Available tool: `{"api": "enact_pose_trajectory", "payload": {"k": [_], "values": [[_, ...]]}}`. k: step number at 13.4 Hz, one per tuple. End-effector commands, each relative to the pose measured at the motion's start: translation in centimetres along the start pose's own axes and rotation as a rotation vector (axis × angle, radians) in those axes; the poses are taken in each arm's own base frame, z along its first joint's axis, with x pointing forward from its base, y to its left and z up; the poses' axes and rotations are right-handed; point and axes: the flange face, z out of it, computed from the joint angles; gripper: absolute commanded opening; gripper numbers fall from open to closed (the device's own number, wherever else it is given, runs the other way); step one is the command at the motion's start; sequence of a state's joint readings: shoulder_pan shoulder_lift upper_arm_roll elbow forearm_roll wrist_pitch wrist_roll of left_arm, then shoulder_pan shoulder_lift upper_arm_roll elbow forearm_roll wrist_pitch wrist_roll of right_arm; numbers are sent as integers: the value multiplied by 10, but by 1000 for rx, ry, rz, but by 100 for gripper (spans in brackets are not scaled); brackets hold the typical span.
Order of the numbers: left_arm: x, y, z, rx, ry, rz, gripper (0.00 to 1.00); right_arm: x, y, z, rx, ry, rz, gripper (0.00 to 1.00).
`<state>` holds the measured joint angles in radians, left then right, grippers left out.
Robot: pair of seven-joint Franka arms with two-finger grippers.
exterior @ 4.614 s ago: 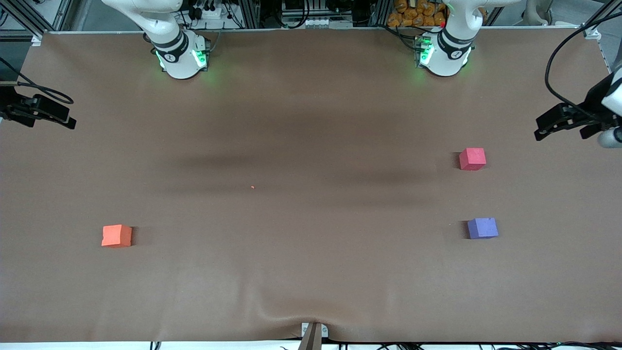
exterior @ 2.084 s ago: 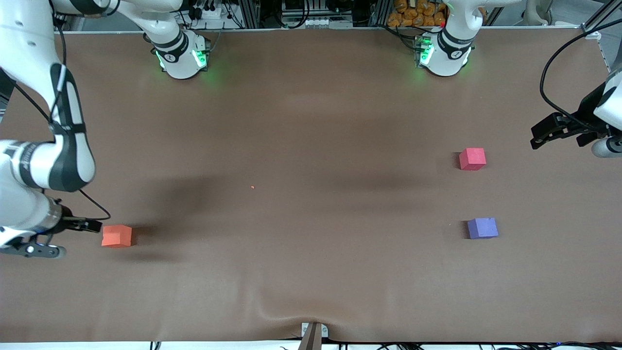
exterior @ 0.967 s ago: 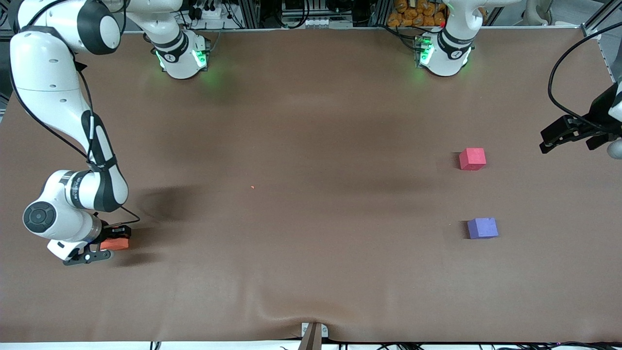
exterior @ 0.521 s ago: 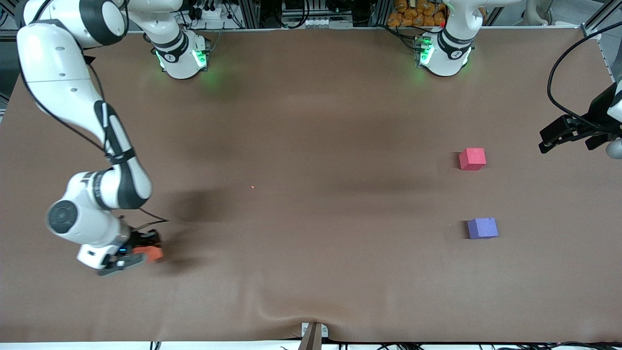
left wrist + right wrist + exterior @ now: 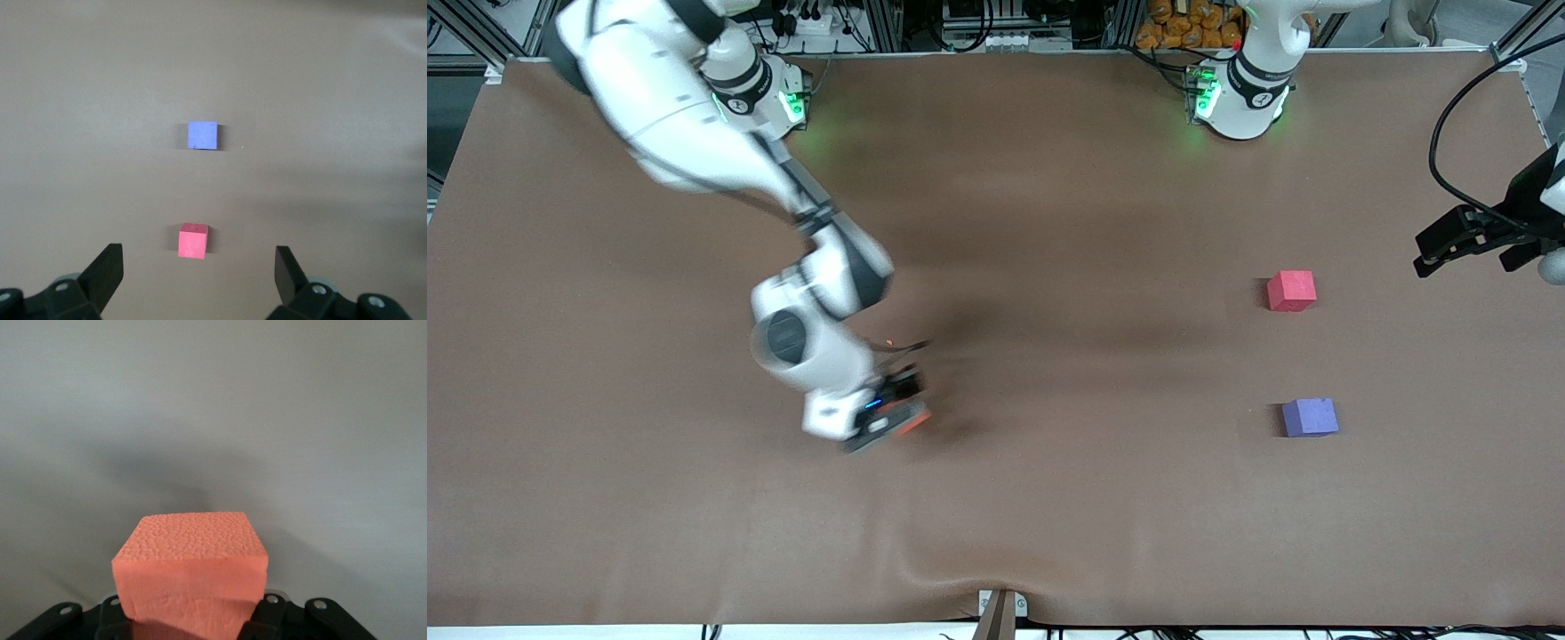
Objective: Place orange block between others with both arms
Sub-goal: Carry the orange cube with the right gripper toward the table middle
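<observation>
Right gripper [image 5: 900, 411] clamps orange block [image 5: 190, 570], prob. airborne

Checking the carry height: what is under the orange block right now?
Under the orange block, held in the right claw, only bare brown table shows; its underside is hidden.

Both arms [image 5: 694, 124] are glossy white with black joint bands and green-lit bases [image 5: 1232, 98]. Black cables [image 5: 1449, 133] trail to black grippers [image 5: 193, 280] with silver screws.
</observation>
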<state>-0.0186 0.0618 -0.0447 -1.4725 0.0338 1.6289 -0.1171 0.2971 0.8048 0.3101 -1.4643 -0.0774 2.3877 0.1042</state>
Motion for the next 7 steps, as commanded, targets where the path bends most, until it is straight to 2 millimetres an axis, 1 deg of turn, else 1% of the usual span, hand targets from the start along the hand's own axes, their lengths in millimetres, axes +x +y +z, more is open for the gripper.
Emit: {"api": "enact_pose_trajectory", "payload": {"k": [1,2,4,5,6,7], "values": [[-2,4,-3,4,6,-6,100,-14,-69,22,-17,-16,139,0],[-1,6,-2,4,8,-3,100,-20,-92,27,-22,-22,180,3],[1,7,1,4,6,-3,100,-34,-133,36,-25,-39,276,18],[1,7,0,2,7,-4,100,-43,-152,46,-34,-52,339,28],[1,8,1,2,6,-1,100,-49,-164,54,-57,-52,401,76],[1,8,2,2,4,-1,100,-53,-170,57,-90,-39,453,100]]}}
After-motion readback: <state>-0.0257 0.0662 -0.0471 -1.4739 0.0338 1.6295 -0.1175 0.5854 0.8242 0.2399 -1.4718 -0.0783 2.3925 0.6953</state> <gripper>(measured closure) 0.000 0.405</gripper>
